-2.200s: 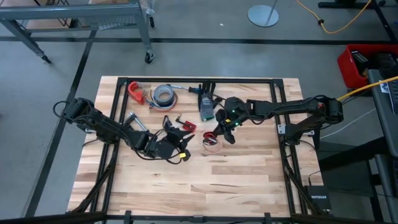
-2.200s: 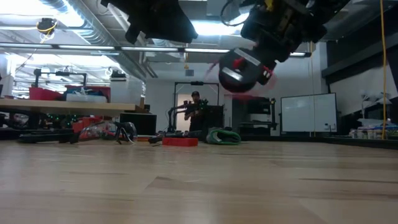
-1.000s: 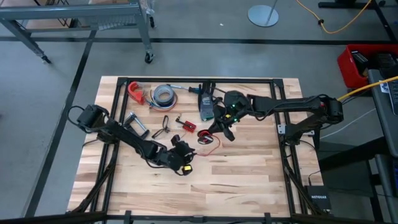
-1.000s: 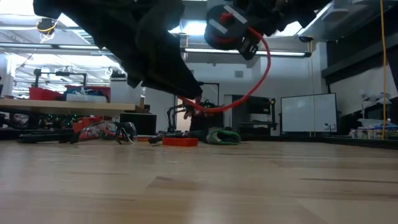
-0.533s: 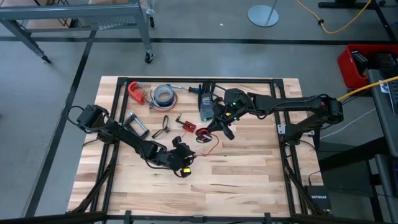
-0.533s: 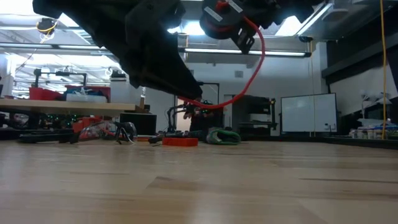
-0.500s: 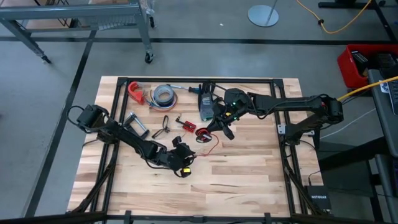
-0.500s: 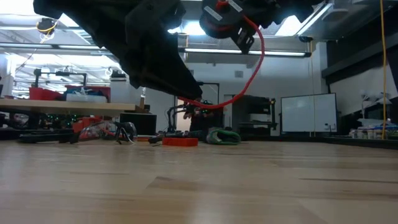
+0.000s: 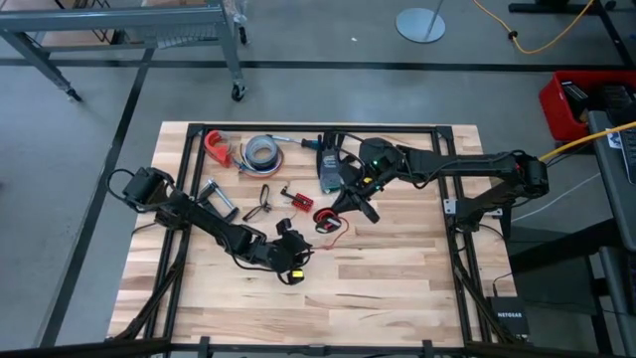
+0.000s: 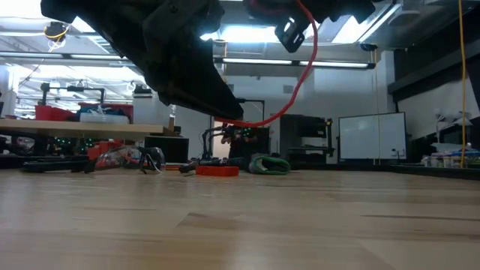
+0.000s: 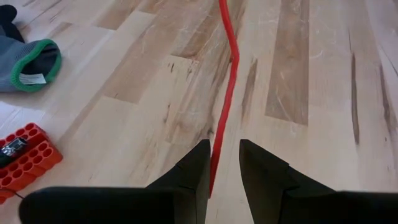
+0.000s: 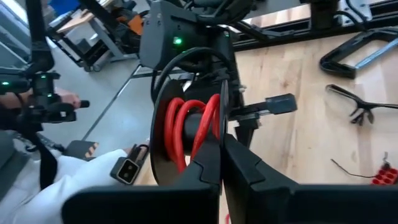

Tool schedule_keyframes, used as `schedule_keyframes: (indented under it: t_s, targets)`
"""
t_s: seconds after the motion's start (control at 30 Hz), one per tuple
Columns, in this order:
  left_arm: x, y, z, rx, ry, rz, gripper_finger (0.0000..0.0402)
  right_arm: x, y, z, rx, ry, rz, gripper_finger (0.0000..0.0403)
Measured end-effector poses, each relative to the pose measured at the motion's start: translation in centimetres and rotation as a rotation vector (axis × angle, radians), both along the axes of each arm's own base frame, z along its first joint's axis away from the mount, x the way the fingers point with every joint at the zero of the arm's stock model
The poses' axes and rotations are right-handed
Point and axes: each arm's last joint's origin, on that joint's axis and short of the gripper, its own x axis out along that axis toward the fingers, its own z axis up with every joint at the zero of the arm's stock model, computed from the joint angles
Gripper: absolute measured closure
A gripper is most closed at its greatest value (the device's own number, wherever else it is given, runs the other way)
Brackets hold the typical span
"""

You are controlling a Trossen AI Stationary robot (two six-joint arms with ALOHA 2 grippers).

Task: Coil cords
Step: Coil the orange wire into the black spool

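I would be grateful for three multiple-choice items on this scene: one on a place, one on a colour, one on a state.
1. Where is the thin cord gripped by the left end effector?
A. between its fingers
B. beside the grey tape roll
C. on the floor

2. What colour is the cord wound on the black spool?
A. yellow
B. red
C. blue

3. The right end effector is:
A. wide open
B. shut on the spool
C. out of view

Answers: 1 A, the left wrist view shows it between the fingers; 2 B, red coils show; 3 B, its fingers pinch the spool's rim.
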Motion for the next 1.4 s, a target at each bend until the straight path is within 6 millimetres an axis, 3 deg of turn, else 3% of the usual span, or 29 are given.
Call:
schedule_keyframes:
  t_s: [0.7, 1.4]
  targets:
    - [0.2, 0.5, 0.0, 0.071, 0.007, -0.008, 0.0325, -0.1, 0.3, 0.3, 0.084, -0.016, 0.123, 0.04]
    - [0.4, -1.4, 1.2, -0.001, -0.122, -0.104, 0.0325, 0.0, 0.2, 0.3, 0.039, -0.025, 0.077, 0.04]
